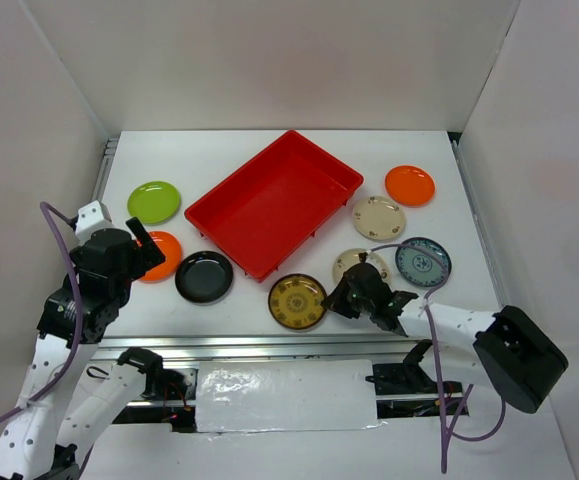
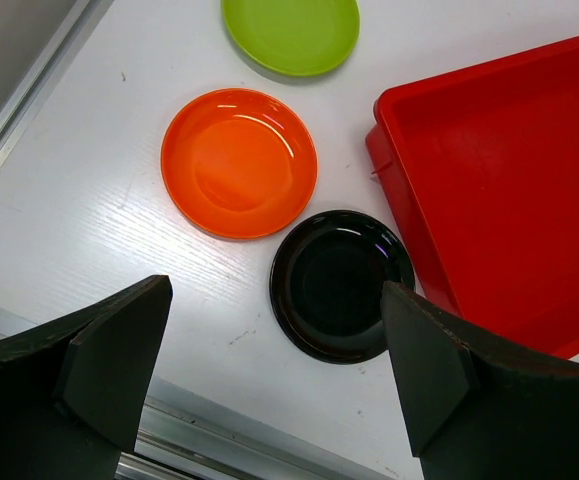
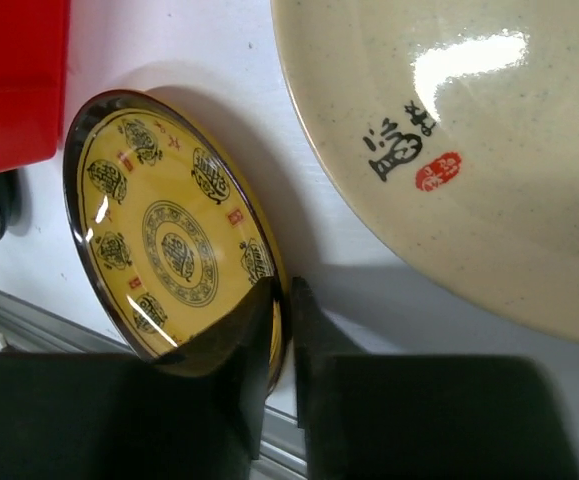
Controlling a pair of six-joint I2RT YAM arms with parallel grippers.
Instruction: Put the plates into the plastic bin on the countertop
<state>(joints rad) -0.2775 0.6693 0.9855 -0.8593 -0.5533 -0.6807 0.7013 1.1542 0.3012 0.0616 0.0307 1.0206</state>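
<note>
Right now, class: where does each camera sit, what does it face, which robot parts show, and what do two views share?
Top external: high behind the robot, facing down on the countertop; both arms.
Left wrist: above orange plate and black plate, facing down; open left gripper.
Right wrist: low beside gold-patterned plate; right gripper closed on its rim.
Shared: both wrist views catch the red bin.

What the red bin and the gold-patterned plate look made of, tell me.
Red bin: looks like moulded plastic, with uniform colour and a soft sheen. Gold-patterned plate: probably glazed ceramic, possibly melamine, given its sharp glossy highlights and printed motifs.
</note>
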